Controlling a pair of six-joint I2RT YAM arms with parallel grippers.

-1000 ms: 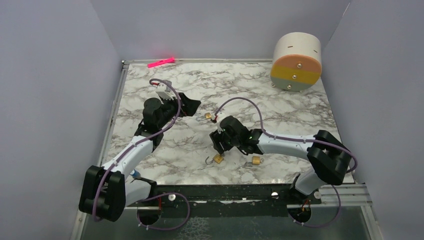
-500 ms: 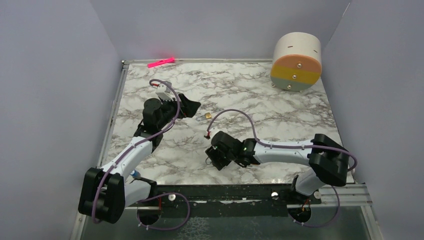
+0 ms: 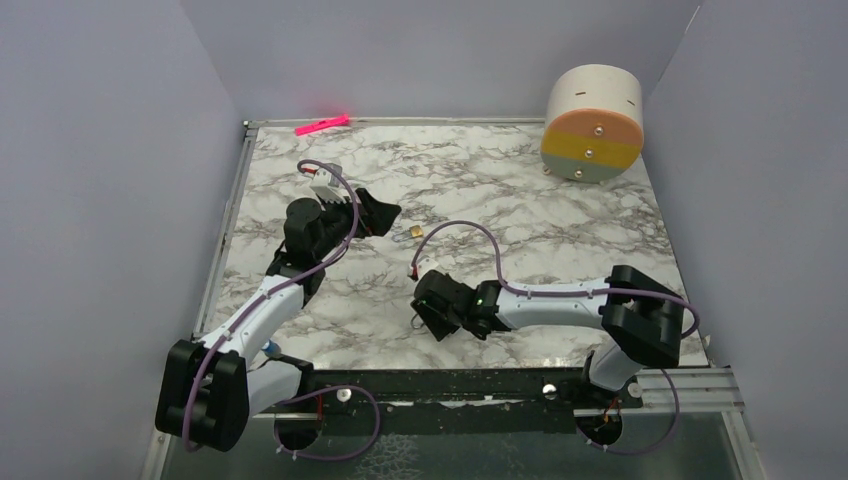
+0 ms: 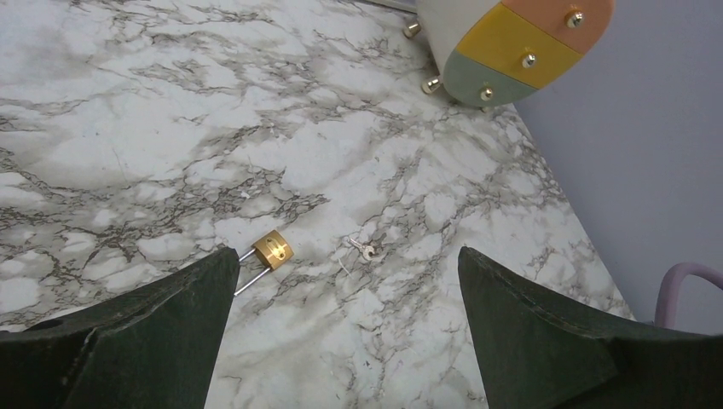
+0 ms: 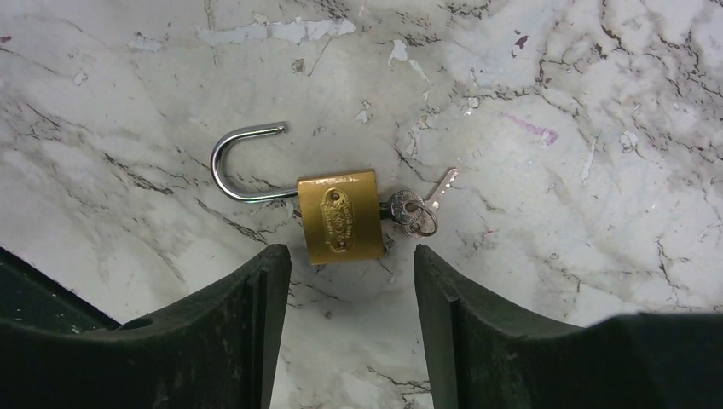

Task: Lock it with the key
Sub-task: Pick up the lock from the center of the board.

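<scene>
right arm [image 3: 560, 297] stretched low across near bench [image 3: 520, 200], wrist tipped down. right jaws part open, gripping nothing. brass padlock [image 5: 339, 217] flat in gap between tips, untouched, shackle [image 5: 243, 162] open. key [image 5: 415, 210] against padlock base, just ahead of one tip. left arm [image 3: 300, 250] reaching forward, elbow raised. left jaws wide open, empty. second padlock [image 4: 273, 248] just beside one tip, loose key [image 4: 365, 249] ahead between tips.

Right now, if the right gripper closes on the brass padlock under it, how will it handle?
The padlock looks solid metal, so probably rigid and heavy for its size. Flat on the smooth table, it may slide rather than roll. Its open shackle and the key at its base could swing loose.
</scene>
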